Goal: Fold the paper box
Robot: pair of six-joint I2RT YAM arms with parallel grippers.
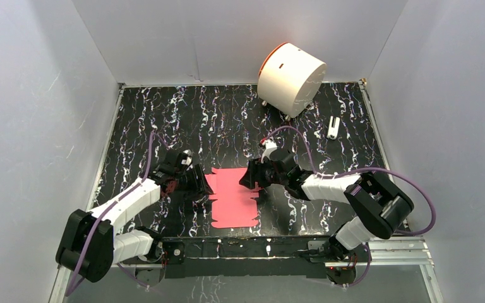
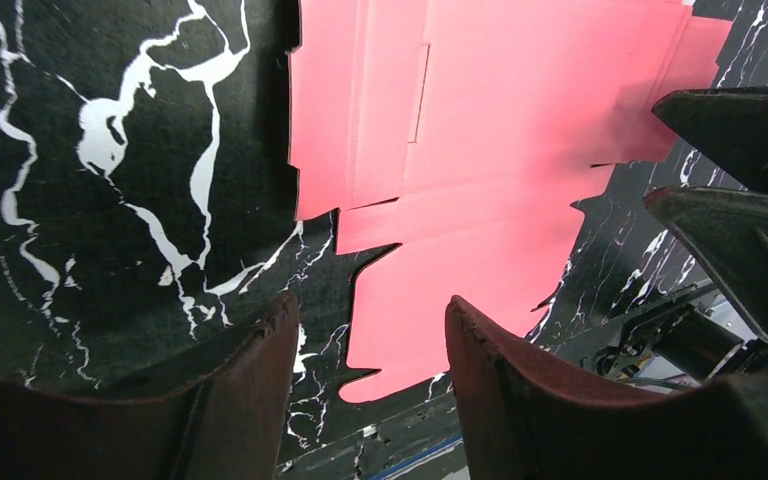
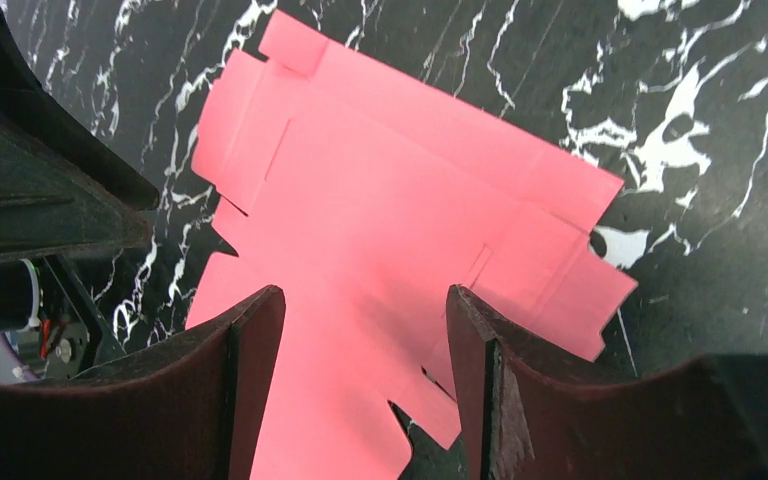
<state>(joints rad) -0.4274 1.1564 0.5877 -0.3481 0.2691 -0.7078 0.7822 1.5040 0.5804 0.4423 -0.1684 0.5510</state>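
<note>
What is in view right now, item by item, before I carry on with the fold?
paper box: one, pink-red, a flat unfolded sheet at the near middle of the table, between the two grippers
drum: one, white with an orange rim, on its side at the far right of the table
small piece: one, white, by the right edge, nearer than the drum; too small to identify
table: one, black with white marbling
walls: white, on three sides
cables: purple, one along each arm
left gripper: one, dark, jaws open, at the sheet's left edge
right gripper: one, dark, jaws open, at the sheet's right edge
</note>
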